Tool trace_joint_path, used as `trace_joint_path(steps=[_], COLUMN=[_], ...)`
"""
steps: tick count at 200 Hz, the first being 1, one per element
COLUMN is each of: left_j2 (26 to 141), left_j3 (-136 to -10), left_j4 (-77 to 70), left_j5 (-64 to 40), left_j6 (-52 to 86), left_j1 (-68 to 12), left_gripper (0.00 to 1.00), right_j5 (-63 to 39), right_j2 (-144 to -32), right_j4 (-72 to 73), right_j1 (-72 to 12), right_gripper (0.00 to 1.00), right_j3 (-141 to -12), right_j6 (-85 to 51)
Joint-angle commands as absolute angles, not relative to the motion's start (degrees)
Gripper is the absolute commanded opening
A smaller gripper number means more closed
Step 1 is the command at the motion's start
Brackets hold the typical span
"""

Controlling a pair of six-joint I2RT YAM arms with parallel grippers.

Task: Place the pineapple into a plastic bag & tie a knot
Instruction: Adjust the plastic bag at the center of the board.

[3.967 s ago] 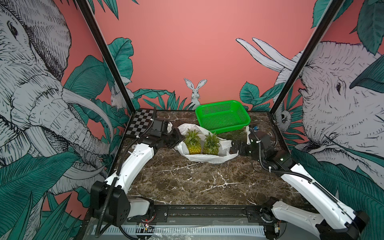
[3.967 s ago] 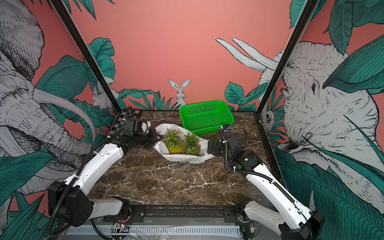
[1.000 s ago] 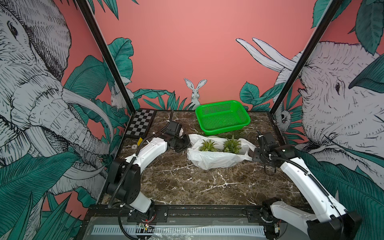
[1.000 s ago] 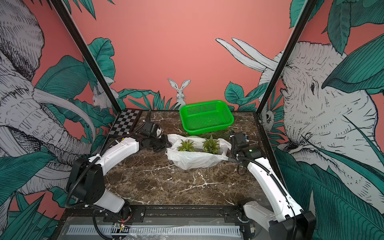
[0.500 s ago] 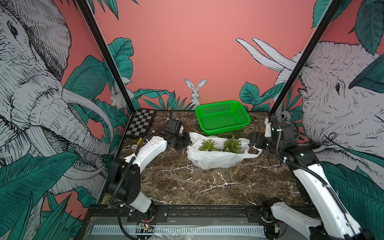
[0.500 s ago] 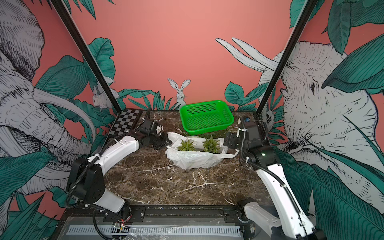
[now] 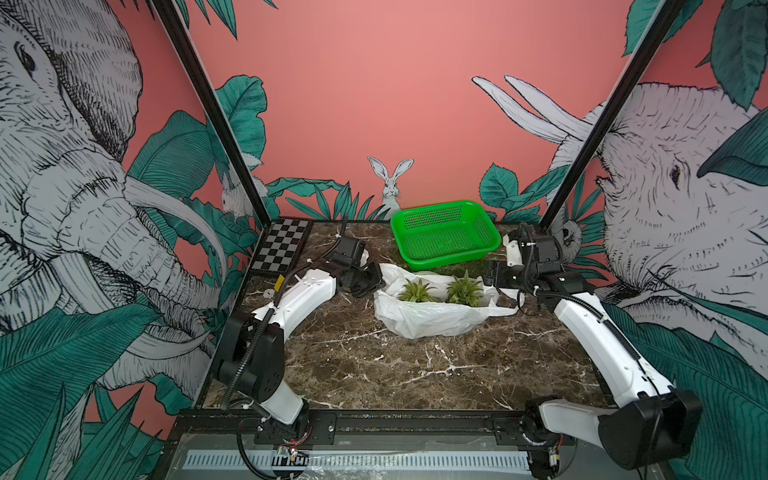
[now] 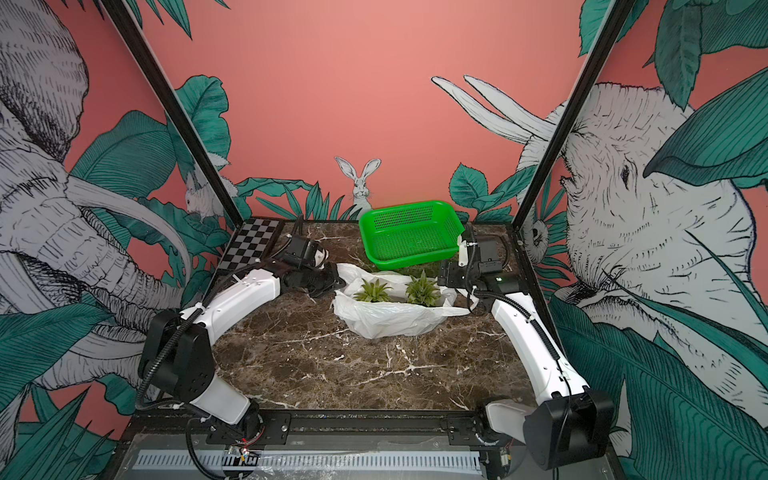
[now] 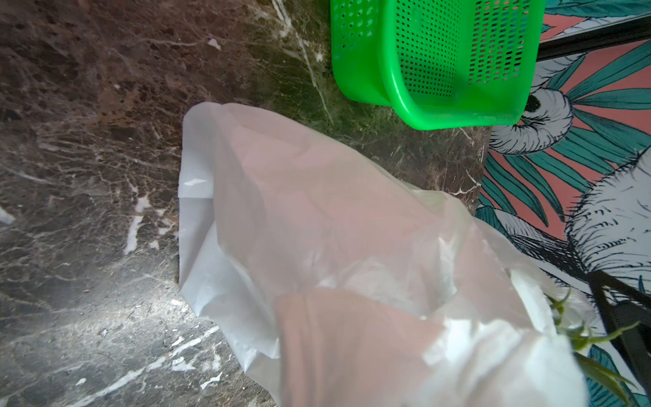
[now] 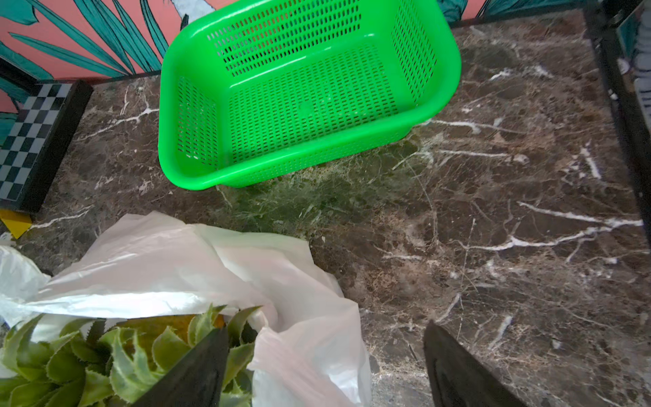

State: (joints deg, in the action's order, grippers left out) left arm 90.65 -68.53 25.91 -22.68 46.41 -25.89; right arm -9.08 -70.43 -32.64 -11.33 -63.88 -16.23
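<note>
Seemingly two pineapples [image 7: 417,289] in plastic bag [image 7: 428,322], before basket [image 7: 449,257]

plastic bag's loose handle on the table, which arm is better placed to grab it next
Probably right: the right tool, open, hangs beside that loose handle; the left tool is shut on the plastic bag's far end.

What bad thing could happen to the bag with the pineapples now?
The plastic bag is wide open, untied, so the pineapples might tip out if tugged. Only the left gripper pinches it; thin plastic could slip or tear. The open right gripper may grab spiky leaves instead of the loose handle.
</note>
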Motion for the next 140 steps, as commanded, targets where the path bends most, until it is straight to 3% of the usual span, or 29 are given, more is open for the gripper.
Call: trace_joint_path(steps=[1,26,58,62,76,91,140], left_j2=[90.7,91.25,91.82,91.86,92.1,92.12,92.68], left_j3=[-70.05,-70.31,-71.07,-71.11,-71.28,-71.42,-71.37], left_j4=[25.53,25.48,25.47,25.56,25.64,25.6,25.75], left_j5=[-23.12,-23.29,-23.29,-23.37,-23.47,-23.38,-23.14], left_j6=[45.53,45.54,45.51,45.53,45.44,45.48,45.57], left_j1=[-25.85,-25.84,-25.77,-25.75,-25.75,-25.75,-25.75], left_gripper=[0.0,0.0,0.0,0.0,0.0,0.0,0.0], right_j5=[-14.87,-15.53,-16.94,-17.19,-17.82,-18.13,-14.26], right_j2=[-68.69,-67.48,-66.14,-65.94,-65.17,-64.53,-67.43], right_j4=[-30.28,-29.73,-29.55,-29.53,-29.77,-29.82,-28.68], right_j1=[-11.07,-10.6,-8.96,-8.76,-7.82,-7.0,-5.32], right_gripper=[0.84,0.8,0.57,0.52,0.22,0.0,0.0], right_j3=[-61.49,-58.37,-55.94,-55.78,-55.18,-54.44,-52.74], right_j6=[-16.18,-16.89,-17.57,-17.69,-17.85,-18.06,-20.88])
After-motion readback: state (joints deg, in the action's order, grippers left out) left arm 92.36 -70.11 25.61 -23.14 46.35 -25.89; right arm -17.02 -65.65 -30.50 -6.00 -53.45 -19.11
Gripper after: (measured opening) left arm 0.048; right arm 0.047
